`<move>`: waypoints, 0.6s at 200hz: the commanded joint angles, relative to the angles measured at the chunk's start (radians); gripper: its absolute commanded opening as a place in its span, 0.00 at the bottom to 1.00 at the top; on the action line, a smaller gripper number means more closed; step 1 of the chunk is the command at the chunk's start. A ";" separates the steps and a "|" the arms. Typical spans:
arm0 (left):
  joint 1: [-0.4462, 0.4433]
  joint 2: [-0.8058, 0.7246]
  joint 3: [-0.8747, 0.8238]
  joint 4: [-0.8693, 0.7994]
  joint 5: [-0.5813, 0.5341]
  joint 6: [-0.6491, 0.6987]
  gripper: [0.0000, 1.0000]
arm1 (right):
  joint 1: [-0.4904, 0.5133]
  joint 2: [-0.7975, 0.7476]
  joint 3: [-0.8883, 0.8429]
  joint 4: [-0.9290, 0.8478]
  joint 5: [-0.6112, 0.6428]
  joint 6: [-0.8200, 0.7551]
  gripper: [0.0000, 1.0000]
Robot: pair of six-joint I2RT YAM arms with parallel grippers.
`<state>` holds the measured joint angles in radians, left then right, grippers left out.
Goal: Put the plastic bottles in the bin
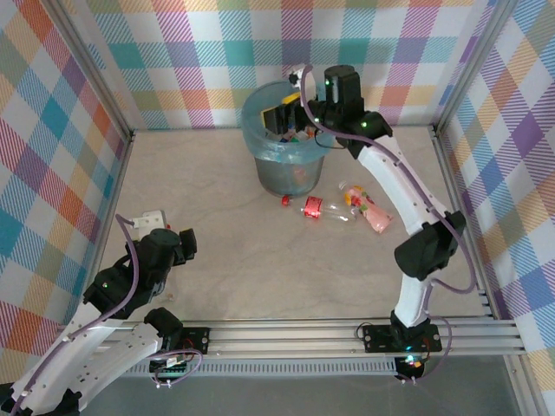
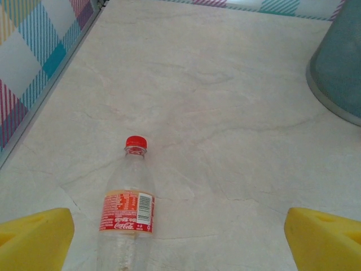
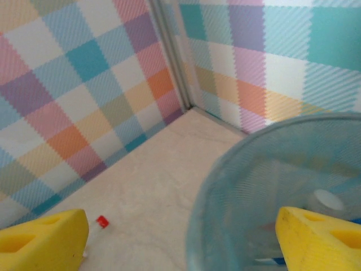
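Beside the bin [image 1: 277, 173], several bottles [image 1: 325, 211] flat on the table [image 1: 225, 251].

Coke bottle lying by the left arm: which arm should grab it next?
Left. Its open gripper hovers well above the red-capped bottle; the right gripper is away over the bin.

Red-capped clear bottle [image 2: 127, 212], blue-bagged bin [image 1: 276, 173] — pastel plaid walls [image 1: 52, 130].

Bottles [image 1: 329, 211] on table [image 1: 243, 260] before bin [image 1: 282, 173]
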<state>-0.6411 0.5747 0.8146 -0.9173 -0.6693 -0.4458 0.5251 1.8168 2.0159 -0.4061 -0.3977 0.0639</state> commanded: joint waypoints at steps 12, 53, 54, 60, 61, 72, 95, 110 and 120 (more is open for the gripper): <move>-0.008 0.011 -0.002 -0.046 -0.022 -0.077 0.96 | 0.063 -0.152 -0.172 0.159 -0.028 -0.021 0.86; -0.003 0.047 0.014 -0.096 0.024 -0.133 0.96 | 0.170 -0.264 -0.370 0.260 -0.120 -0.047 0.86; -0.003 0.048 0.015 -0.098 0.025 -0.134 0.96 | 0.172 -0.266 -0.376 0.263 -0.123 -0.049 0.86; -0.003 0.052 0.020 -0.110 0.036 -0.142 0.96 | 0.191 -0.280 -0.409 0.284 -0.140 -0.056 0.86; -0.003 0.054 0.021 -0.113 0.037 -0.143 0.96 | 0.194 -0.283 -0.411 0.288 -0.144 -0.058 0.86; -0.002 0.063 0.033 -0.136 0.062 -0.155 0.95 | 0.227 -0.304 -0.470 0.313 -0.184 -0.092 0.86; -0.002 0.073 0.049 -0.187 0.116 -0.186 0.95 | 0.273 -0.325 -0.531 0.300 -0.207 -0.126 0.86; 0.002 0.084 0.060 -0.237 0.127 -0.222 0.95 | 0.289 -0.330 -0.559 0.278 -0.216 -0.118 0.86; 0.004 0.092 0.058 -0.252 0.146 -0.237 0.94 | 0.294 -0.333 -0.579 0.279 -0.226 -0.102 0.86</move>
<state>-0.6403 0.6533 0.8413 -1.0748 -0.5747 -0.6155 0.8082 1.5188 1.4734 -0.1520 -0.5640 -0.0193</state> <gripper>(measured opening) 0.948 0.858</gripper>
